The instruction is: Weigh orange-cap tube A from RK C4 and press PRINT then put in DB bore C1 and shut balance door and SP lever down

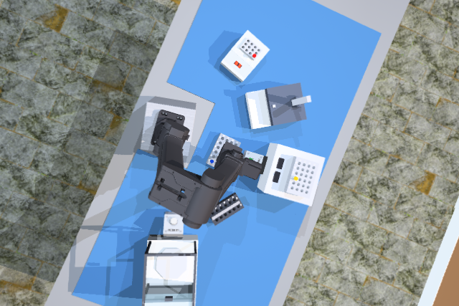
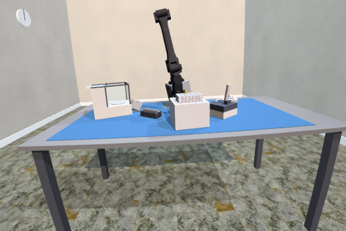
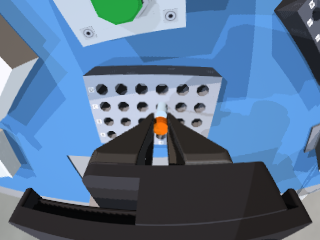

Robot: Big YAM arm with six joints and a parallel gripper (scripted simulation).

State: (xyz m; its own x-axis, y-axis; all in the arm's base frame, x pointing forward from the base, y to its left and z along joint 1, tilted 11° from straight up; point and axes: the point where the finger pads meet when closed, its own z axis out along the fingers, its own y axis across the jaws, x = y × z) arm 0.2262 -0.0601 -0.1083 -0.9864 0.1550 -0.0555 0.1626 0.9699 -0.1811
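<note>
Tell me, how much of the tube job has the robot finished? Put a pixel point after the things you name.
No step looks finished. In hand: the pincer (image 1: 254, 168) (image 3: 160, 118) grips the orange-capped tube (image 3: 160, 126) over the rack (image 1: 221, 145) (image 3: 152, 98). Left: weighing, since the pan (image 1: 170, 264) (image 2: 117, 102) is bare; the dry block (image 1: 242, 73); shutting the open balance door (image 1: 155, 298); lowering the raised lever (image 1: 300, 100) (image 2: 227, 92).

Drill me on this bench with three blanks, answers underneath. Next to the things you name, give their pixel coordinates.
The fingers are shut on tube A (image 3: 160, 126), whose cap is ____.
The tube in the corner of the tube rack (image 1: 214, 163) (image 3: 212, 100) wears a ____ cap.
The door of the balance (image 1: 145, 280) (image 2: 113, 113) stands ____.

Missing words: orange; blue; open.
</note>
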